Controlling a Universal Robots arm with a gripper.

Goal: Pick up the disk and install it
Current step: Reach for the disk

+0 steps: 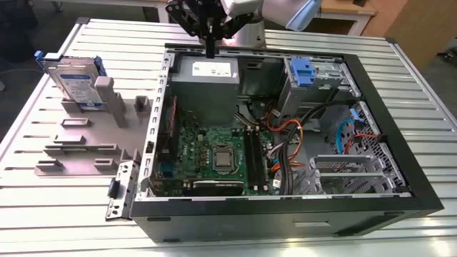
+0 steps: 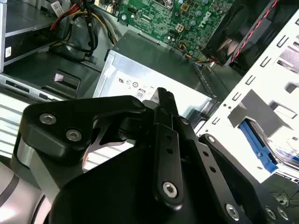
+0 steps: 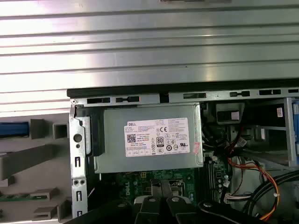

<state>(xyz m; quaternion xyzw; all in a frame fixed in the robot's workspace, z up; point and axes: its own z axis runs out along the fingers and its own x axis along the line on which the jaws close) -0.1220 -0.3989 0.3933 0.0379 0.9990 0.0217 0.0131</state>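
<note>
Exterior view: my gripper point(image 1: 211, 52) hangs over the power supply point(image 1: 207, 69), fingers closed on nothing. The disk point(image 1: 75, 85) stands in its grey holder point(image 1: 78, 140), well apart from the fingertips, unpicked; I judge grasping needs them opened first.

My exterior view high up, angled down over the whole open computer case point(image 1: 286, 214), both wrist views close over its power supply point(image 3: 112, 140), first facing straight down, second slanting past the gripper point(image 2: 164, 97).
</note>
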